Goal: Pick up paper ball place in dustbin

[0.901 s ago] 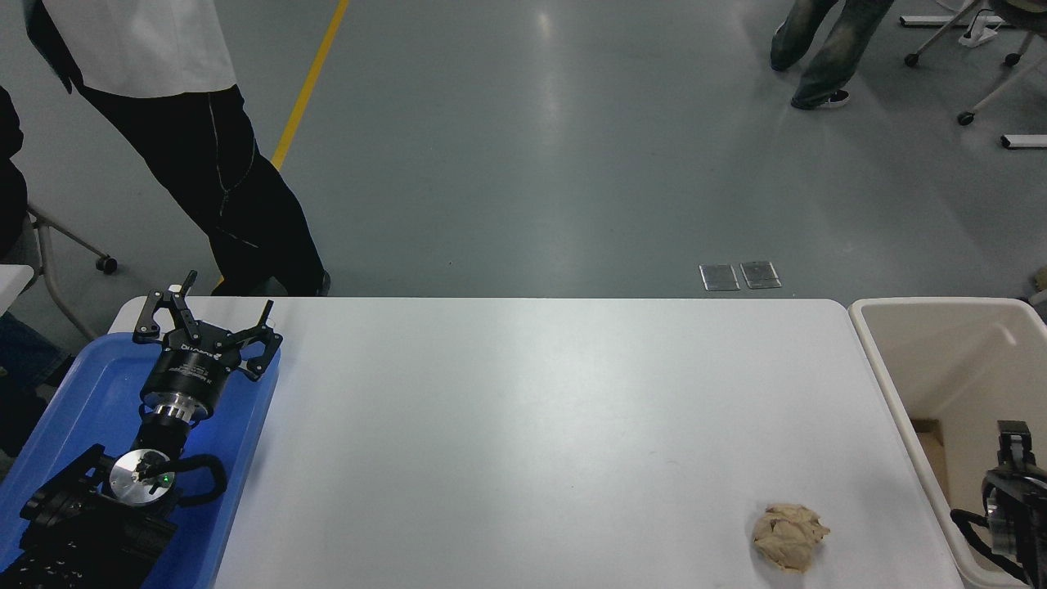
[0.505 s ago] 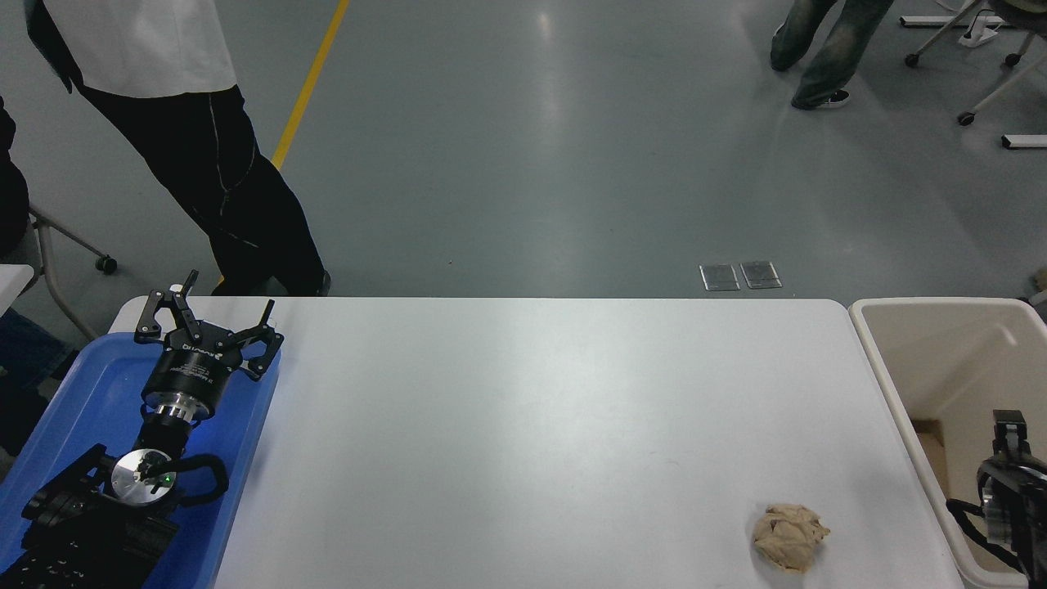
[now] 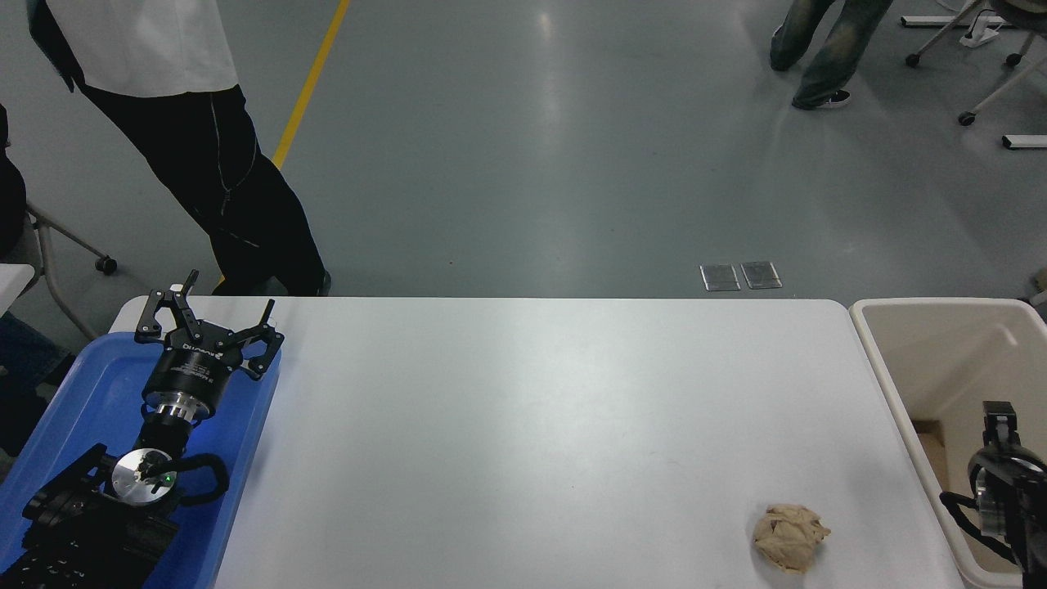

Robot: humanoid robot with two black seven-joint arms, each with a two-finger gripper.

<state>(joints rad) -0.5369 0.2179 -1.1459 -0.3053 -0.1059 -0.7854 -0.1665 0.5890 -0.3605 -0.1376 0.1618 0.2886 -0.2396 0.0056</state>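
Paper ball [image 3: 790, 537], a crumpled tan wad, lies alone on the white table [image 3: 523, 425] near its front right corner, close to the table's right edge. Just past that edge stands the cream dustbin [image 3: 887, 372], its thick rim running alongside the table; a brown patch shows low inside it. The right arm enters at the lower right edge, above the bin, well clear of the ball and touching nothing that can be seen. Only the near part of the right gripper [image 3: 999, 433] shows there, and whether its fingers are spread or closed cannot be told. At the lower left, the left arm rests over a blue tray [image 3: 86, 393], its left gripper [image 3: 208, 315] pointing toward the far side of the table with fingers spread apart and nothing between them. Beyond the table's far left corner a person [image 3: 204, 147] in a white top and black trousers stands on the grey floor beside a yellow line [image 3: 311, 82]. Another person's legs [image 3: 822, 49] show at the top right, near wheeled chairs [image 3: 981, 57].
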